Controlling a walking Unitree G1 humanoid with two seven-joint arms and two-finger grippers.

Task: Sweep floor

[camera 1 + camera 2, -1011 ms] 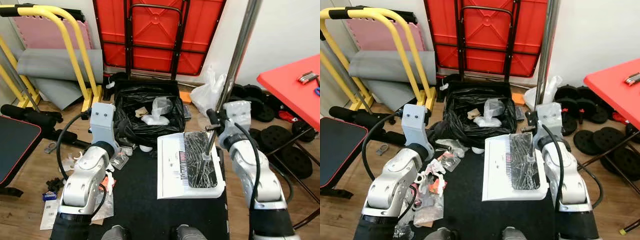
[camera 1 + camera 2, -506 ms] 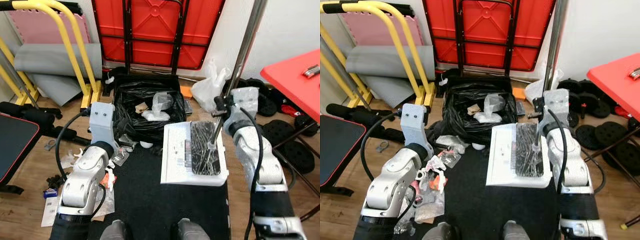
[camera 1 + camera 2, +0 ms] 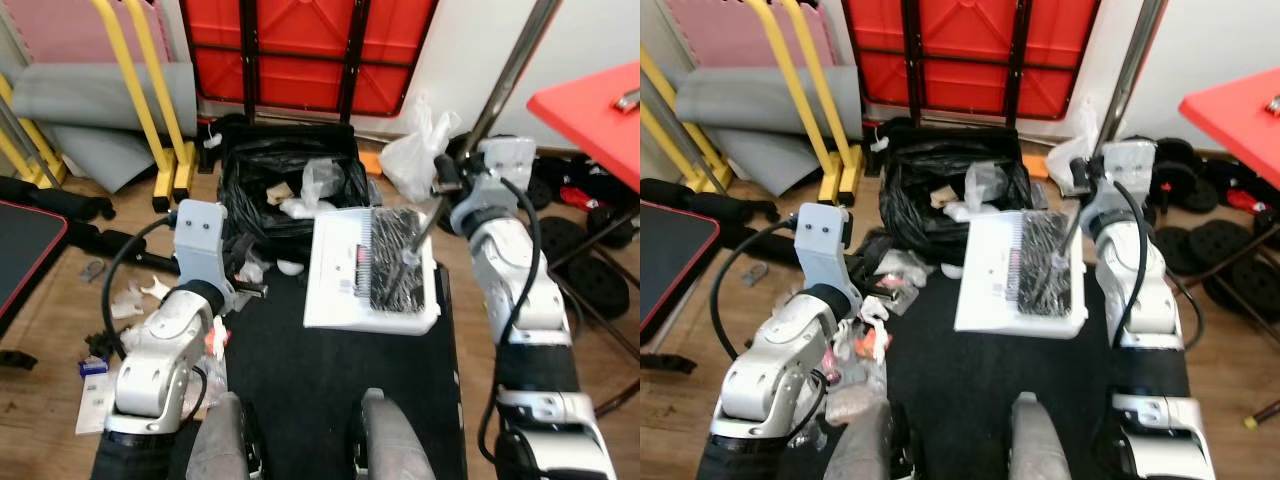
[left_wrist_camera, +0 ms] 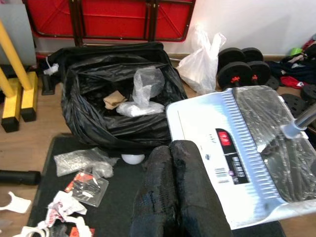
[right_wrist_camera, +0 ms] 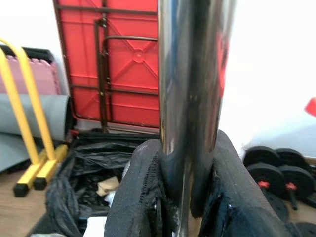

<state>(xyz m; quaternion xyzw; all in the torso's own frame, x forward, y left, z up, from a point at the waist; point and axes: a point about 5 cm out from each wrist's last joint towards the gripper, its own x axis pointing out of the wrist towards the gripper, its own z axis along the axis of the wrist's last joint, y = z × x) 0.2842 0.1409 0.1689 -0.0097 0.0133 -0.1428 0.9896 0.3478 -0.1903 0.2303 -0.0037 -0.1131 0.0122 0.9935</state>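
Underfoot: wood floor (image 3: 40, 330) with a black mat (image 3: 300, 390) laid over it; red folded table (image 3: 300, 45) leaning on the white wall, yellow frame (image 3: 135, 90), grey rolled mat (image 3: 90, 100), weight plates (image 3: 1180, 165) and a second red table (image 3: 590, 95) at the right edge. Black rubbish bag (image 4: 94, 106), open, sits at the mat's far edge, holding crumpled plastic and a scrap of card. White dustpan (image 3: 345, 275) with the broom's plastic-wrapped head in it hangs above the mat's far right corner, just beside the bag. Loose wrappers (image 3: 865, 340) lie along the mat's left edge. Since a second ago the whole scene has slid upward, so the camera has tilted; the dustpan now hangs nearer the bag. Right gripper (image 5: 187, 197) is clamped on the chrome broom pole (image 5: 190, 89), seen close from the right wrist; the left wrist view shows the left gripper (image 4: 170, 153) pressed closed, holding nothing, above the mat beside the dustpan.
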